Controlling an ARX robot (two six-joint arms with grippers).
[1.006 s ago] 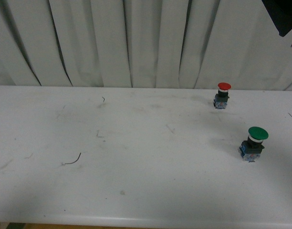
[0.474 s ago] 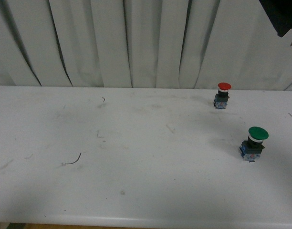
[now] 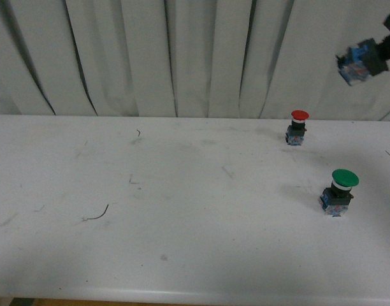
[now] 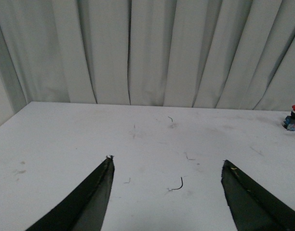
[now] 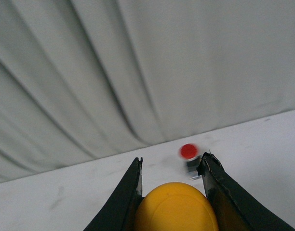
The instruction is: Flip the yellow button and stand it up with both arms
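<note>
Yellow button (image 5: 176, 208) was up in the air, well above the table (image 3: 182, 242) at far right, clamped in R claw (image 5: 171, 166). Wrist cam showed the cap wedged between both fingers, touching each side. Front cam showed only its blue/black body poking out near the frame corner, tilted, cap hidden. L claw (image 4: 167, 166) was released, jaws wide apart w/ nothing between, held above the table, out of front cam's sight, nowhere near the button. Progress, by my read: pickup done, approx. late in task; two-arm handoff done, button not stood on table. Left to do, prob.: lower it body-down w/ R claw, set it down upright, let go. Table was white & scuffed, w/ faint marks & a small dark wire scrap (image 3: 96, 213) left of centre. Red switch (image 3: 299, 127) stood upright near back edge at right; green switch (image 3: 340, 191) stood upright, nearer & further right, well apart from it. Backdrop was a pleated grey-white curtain (image 3: 182, 57) across the whole rear; dim, flat light; no other room detail visible.
</note>
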